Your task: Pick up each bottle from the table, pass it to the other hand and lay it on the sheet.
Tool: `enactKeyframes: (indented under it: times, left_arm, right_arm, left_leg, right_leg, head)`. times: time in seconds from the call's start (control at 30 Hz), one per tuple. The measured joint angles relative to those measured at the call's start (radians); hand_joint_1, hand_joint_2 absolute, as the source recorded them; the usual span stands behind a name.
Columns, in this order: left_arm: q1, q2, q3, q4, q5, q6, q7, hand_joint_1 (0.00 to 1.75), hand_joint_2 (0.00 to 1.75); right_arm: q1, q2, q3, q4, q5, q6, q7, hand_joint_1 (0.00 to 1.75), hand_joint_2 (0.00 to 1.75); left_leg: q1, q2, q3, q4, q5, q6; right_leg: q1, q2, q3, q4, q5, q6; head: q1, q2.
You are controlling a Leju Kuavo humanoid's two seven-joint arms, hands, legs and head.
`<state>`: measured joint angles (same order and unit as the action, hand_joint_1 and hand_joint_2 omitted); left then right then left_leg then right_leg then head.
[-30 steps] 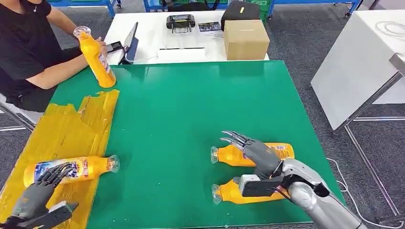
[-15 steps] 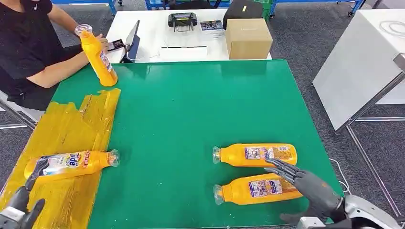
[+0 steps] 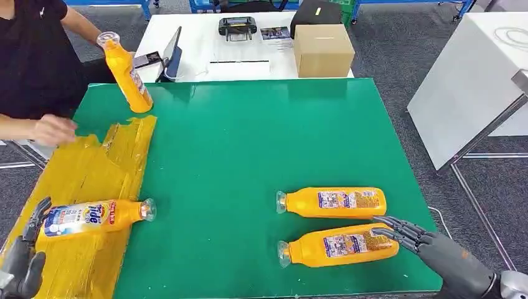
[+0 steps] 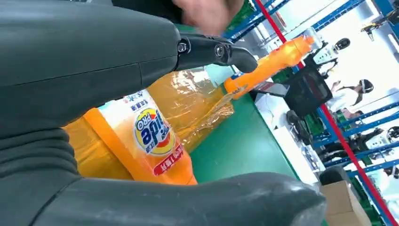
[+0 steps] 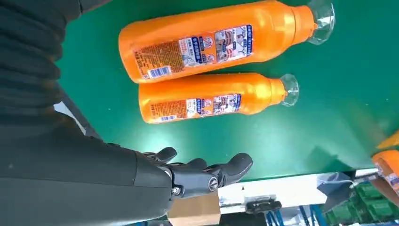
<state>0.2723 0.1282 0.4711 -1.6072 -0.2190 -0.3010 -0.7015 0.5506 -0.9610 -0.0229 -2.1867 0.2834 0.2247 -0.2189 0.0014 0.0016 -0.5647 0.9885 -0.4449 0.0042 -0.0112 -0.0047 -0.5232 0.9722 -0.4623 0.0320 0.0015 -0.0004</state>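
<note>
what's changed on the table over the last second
The right hand drew back from over the two green-mat bottles to the near edge, open. The left hand rose away from the sheet bottle. The person's hand left the upright bottle. All bottles stayed put.

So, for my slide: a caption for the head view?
Open right hand beside two lying bottles; a third bottle rests on the yellow sheet.

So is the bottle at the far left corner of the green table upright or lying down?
Upright: the bottle stands on its base at the yellow sheet's far edge.
</note>
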Motion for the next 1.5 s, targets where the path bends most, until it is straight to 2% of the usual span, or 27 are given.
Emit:
enactKeyframes:
  times: [0.13, 0.23, 0.33, 0.53, 0.67, 0.9, 1.5]
  left_arm:
    - [-0.004, -0.006, 0.012, -0.005, 0.014, -0.024, 0.0, 0.0, 0.0]
    - [-0.017, -0.011, 0.008, -0.005, 0.016, -0.024, 0.0, 0.0, 0.0]
    - [-0.031, -0.011, -0.008, -0.003, 0.016, 0.0, 0.0, 0.0, 0.0]
    - [-0.071, -0.005, -0.057, 0.016, 0.026, 0.02, 0.0, 0.0, 0.0]
    - [-0.095, 0.002, -0.085, 0.042, 0.032, 0.03, 0.0, 0.0, 0.0]
    - [-0.114, 0.016, -0.11, 0.068, 0.046, 0.03, 0.0, 0.0, 0.0]
    - [-0.135, 0.027, -0.138, 0.095, 0.048, 0.03, 0.0, 0.0, 0.0]
  right_arm:
    - [0.071, -0.057, -0.067, -0.035, -0.053, 0.017, 0.064, 0.0, 1.75]
    - [0.066, -0.101, -0.096, -0.037, -0.072, 0.058, 0.097, 0.0, 1.75]
    - [-0.02, -0.128, -0.062, -0.015, -0.062, 0.128, 0.127, 0.0, 1.75]
    - [-0.225, -0.154, 0.101, 0.076, -0.022, 0.217, 0.158, 0.0, 1.75]
    - [-0.283, -0.171, 0.196, 0.109, 0.004, 0.211, 0.167, 0.0, 1.75]
    - [-0.337, -0.179, 0.283, 0.147, 0.027, 0.197, 0.175, 0.0, 1.75]
    - [-0.379, -0.203, 0.378, 0.177, 0.05, 0.191, 0.183, 0.0, 1.75]
  left_leg:
    - [0.0, 0.0, 0.0, 0.0, 0.0, 0.0]
    - [0.0, 0.001, 0.0, 0.0, 0.0, 0.0]
    - [0.0, 0.003, 0.001, 0.0, 0.0, 0.0]
    - [0.0, 0.003, 0.002, 0.0, 0.001, 0.001]
    - [0.0, 0.001, 0.001, 0.0, 0.001, 0.001]
    - [0.0, 0.001, 0.0, 0.0, 0.001, 0.001]
    - [0.0, 0.001, 0.0, 0.0, 0.001, 0.001]
  right_leg:
    - [0.0, 0.0, 0.0, 0.0, 0.0, 0.0]
    - [0.0, 0.001, 0.0, 0.0, 0.0, 0.0]
    - [0.0, 0.003, 0.0, 0.0, 0.0, 0.0]
    - [0.0, 0.003, 0.001, 0.0, 0.001, 0.001]
    - [0.0, 0.002, 0.001, 0.0, 0.001, 0.001]
    - [0.0, 0.002, -0.001, 0.0, 0.001, 0.001]
    - [0.0, 0.003, 0.0, 0.0, 0.001, 0.001]
  head:
    - [0.0, 0.0]
    - [0.001, 0.0]
    - [0.0, 0.0]
    - [0.0, 0.0]
    - [0.0, 0.0]
    - [0.0, 0.0]
    - [0.0, 0.0]
